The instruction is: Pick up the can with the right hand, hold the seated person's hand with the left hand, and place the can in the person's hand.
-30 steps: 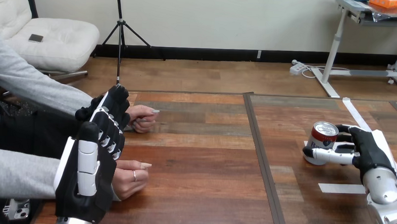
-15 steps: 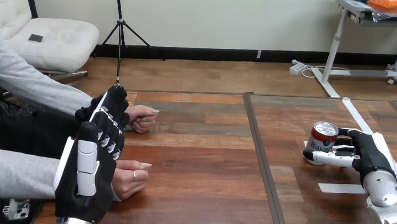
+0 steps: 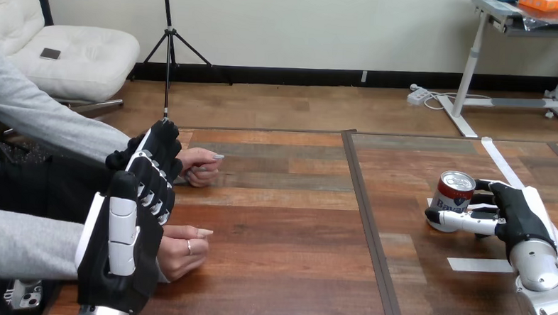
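The can (image 3: 453,194) stands upright, top facing up.

A white tufted cushioned chair (image 3: 81,60) and slim black tripod (image 3: 169,46) stand on brown plank floor (image 3: 300,105). A small dark slab (image 3: 50,53), perhaps a phone, lies on the chair.

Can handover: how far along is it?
Done: the reach to the can. In hand: the right hand curls round the can, not yet lifted off the table. Left: the left hand, open, holds neither of the person's hands; lift, hold and handover remain.
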### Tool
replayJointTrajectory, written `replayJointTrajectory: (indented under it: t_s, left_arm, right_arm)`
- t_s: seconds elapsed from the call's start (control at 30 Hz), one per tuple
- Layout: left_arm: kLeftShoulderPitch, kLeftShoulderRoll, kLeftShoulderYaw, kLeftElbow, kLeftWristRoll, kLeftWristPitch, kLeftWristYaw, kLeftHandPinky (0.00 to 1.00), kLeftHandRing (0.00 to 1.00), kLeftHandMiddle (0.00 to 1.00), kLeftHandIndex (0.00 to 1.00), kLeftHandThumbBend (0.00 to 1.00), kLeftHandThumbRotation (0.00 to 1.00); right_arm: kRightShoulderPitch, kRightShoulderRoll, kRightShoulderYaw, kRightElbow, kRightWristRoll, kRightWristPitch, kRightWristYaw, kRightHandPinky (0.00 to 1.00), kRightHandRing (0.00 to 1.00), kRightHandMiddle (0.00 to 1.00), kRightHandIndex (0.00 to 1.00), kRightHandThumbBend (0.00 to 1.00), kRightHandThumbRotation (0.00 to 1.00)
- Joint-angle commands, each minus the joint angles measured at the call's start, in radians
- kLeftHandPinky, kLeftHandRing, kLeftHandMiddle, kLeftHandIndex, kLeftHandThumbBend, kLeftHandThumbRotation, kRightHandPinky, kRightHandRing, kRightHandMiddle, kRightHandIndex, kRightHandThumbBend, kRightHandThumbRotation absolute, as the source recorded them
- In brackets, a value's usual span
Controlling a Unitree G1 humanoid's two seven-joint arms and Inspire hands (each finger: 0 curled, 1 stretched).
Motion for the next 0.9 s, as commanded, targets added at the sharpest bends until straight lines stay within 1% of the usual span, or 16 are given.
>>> replayJointTrajectory:
  t_s: [0.0,0.17,0.2,0.37,0.47,0.5,0.53,0.63,0.67,0.73,0.87]
  left_arm:
    - [-0.045,0.003,-0.005,-0.027,-0.001,0.002,-0.003,1.00,1.00,0.98,0.95,0.76,1.00]
    - [-0.047,0.002,-0.004,-0.022,-0.003,-0.008,-0.007,1.00,1.00,0.98,0.95,0.76,1.00]
    - [-0.047,0.001,-0.004,-0.021,-0.003,-0.010,-0.007,1.00,1.00,0.98,0.95,0.75,1.00]
    - [-0.044,0.002,-0.005,-0.027,0.001,-0.006,-0.003,1.00,1.00,0.98,0.95,0.75,1.00]
    - [-0.041,0.002,-0.005,-0.032,0.005,-0.005,0.000,1.00,1.00,0.98,0.95,0.75,1.00]
    - [-0.040,0.002,-0.005,-0.032,0.005,-0.006,0.000,1.00,1.00,0.98,0.95,0.76,1.00]
    - [-0.039,0.002,-0.005,-0.033,0.006,-0.006,0.000,1.00,1.00,0.98,0.95,0.76,1.00]
    - [-0.039,0.001,-0.006,-0.032,0.001,-0.007,-0.003,1.00,1.00,0.98,0.95,0.76,1.00]
    - [-0.039,0.001,-0.006,-0.033,0.000,-0.005,-0.004,1.00,1.00,0.98,0.95,0.76,1.00]
    - [-0.038,0.002,-0.006,-0.034,-0.001,-0.003,-0.003,1.00,1.00,0.98,0.95,0.76,0.99]
    - [-0.034,0.003,-0.007,-0.037,0.002,-0.001,-0.003,1.00,1.00,0.98,0.95,0.77,0.99]
  right_arm:
    - [-0.048,0.017,0.001,-0.008,0.006,-0.004,0.012,0.61,0.81,0.82,0.82,1.00,0.22]
    - [-0.050,0.018,0.001,-0.007,0.005,-0.003,0.016,0.59,0.80,0.83,0.83,1.00,0.22]
    - [-0.051,0.018,0.002,-0.007,0.004,-0.002,0.016,0.55,0.79,0.82,0.84,1.00,0.23]
    - [-0.058,0.019,0.006,-0.008,0.000,0.011,0.018,0.48,0.75,0.81,0.85,1.00,0.25]
    - [-0.062,0.022,0.005,-0.009,0.003,0.020,0.022,0.40,0.67,0.75,0.86,1.00,0.26]
    - [-0.064,0.022,0.005,-0.010,0.004,0.022,0.022,0.35,0.59,0.67,0.87,1.00,0.27]
    - [-0.064,0.023,0.005,-0.010,0.004,0.024,0.022,0.33,0.55,0.65,0.87,1.00,0.27]
    - [-0.067,0.024,0.005,-0.010,0.005,0.022,0.023,0.29,0.50,0.60,0.88,1.00,0.27]
    - [-0.068,0.024,0.006,-0.010,0.004,0.022,0.022,0.28,0.49,0.59,0.88,1.00,0.26]
    - [-0.069,0.025,0.007,-0.010,0.002,0.022,0.021,0.29,0.51,0.61,0.88,1.00,0.26]
    - [-0.074,0.025,0.015,-0.012,-0.006,0.024,0.014,0.29,0.52,0.62,0.89,1.00,0.26]
